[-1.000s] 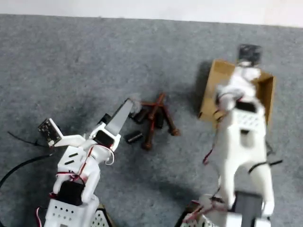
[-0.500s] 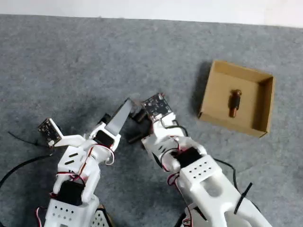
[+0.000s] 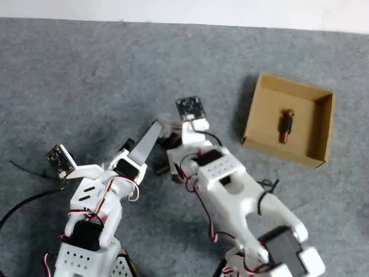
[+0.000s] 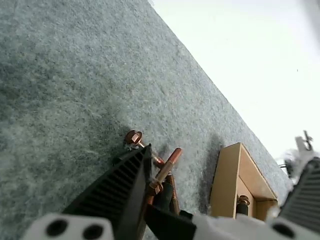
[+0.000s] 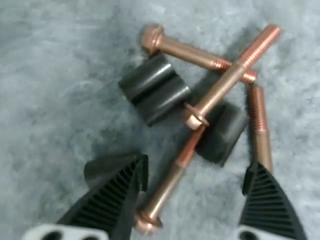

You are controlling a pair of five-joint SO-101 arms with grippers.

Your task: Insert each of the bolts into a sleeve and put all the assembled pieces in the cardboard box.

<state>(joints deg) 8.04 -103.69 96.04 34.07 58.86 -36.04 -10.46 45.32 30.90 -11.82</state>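
Several copper bolts, one of them lying lengthwise between the jaws, sit crossed in a pile with three black sleeves. My right gripper hangs open just above this pile, holding nothing. In the high view my right arm covers most of the pile. My left gripper rests at the pile's left edge, open and rolled on its side, its lower finger beside a bolt. The cardboard box at the right holds one assembled bolt and sleeve.
Grey carpet covers the table. A fourth black sleeve lies half behind one of my right gripper's fingers. A white wall edge runs along the far side. There is open carpet on the far left and in front of the box.
My right arm swung from over the box back to the pile in the middle, leaving the assembled piece in the box. The left arm has stayed where it was.
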